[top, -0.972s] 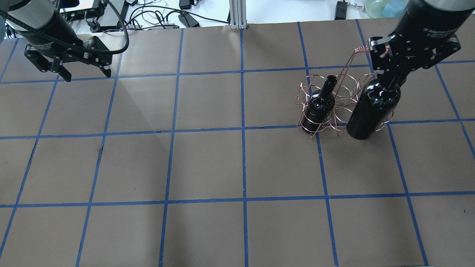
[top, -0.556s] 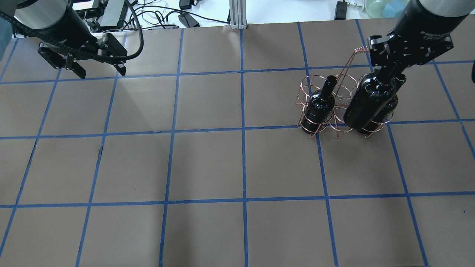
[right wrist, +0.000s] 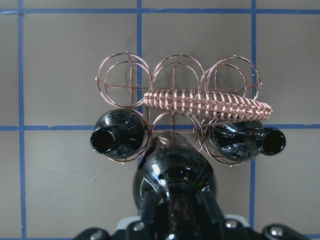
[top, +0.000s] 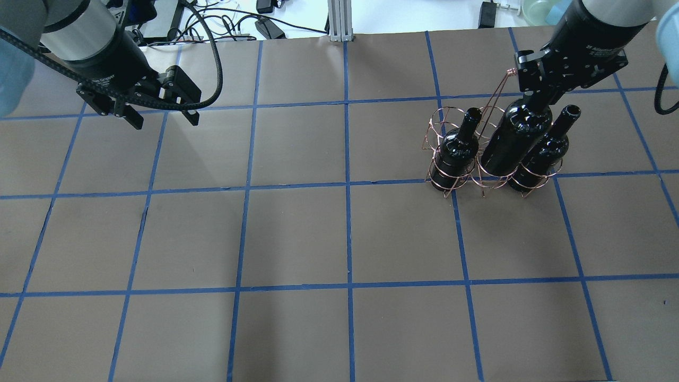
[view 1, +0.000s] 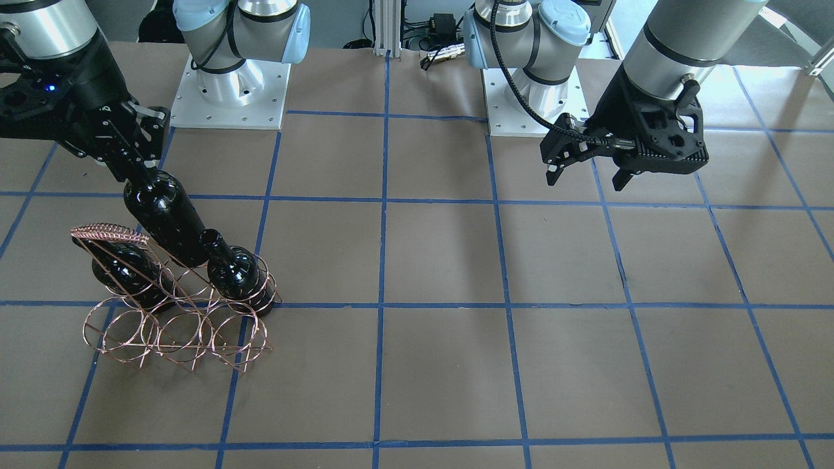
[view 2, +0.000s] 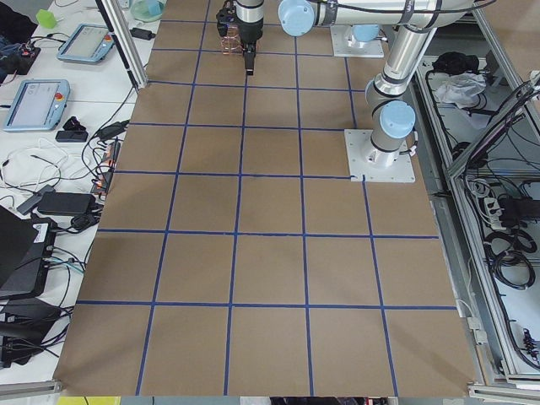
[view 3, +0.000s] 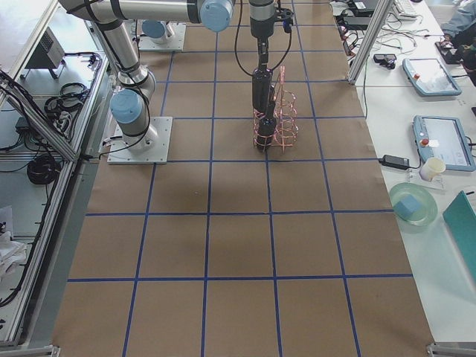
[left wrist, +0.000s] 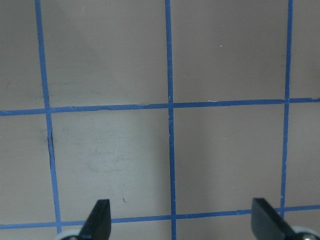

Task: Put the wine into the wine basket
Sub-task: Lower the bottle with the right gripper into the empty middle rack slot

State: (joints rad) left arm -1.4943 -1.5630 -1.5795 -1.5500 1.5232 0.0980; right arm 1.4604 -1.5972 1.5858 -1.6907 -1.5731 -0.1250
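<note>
Right tool (top: 537, 98) clamping wine (top: 510, 142) neck, at wine basket (right wrist: 210, 102) middle ring between seated bottles (top: 457, 151), left tool (top: 165, 122) spread wide

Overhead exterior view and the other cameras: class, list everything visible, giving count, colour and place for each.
Table: one, brown with a blue tape grid, under everything.
Wine basket: one, copper wire, on the table's right side in the overhead view.
Seated bottles: two, black, in the end rings of the basket's row nearer the robot.
Held wine bottle: one, black, at the middle ring between them.
Left gripper: one, black, open and empty above bare table.
Right gripper: one, black, shut on the held wine bottle's neck.
</note>
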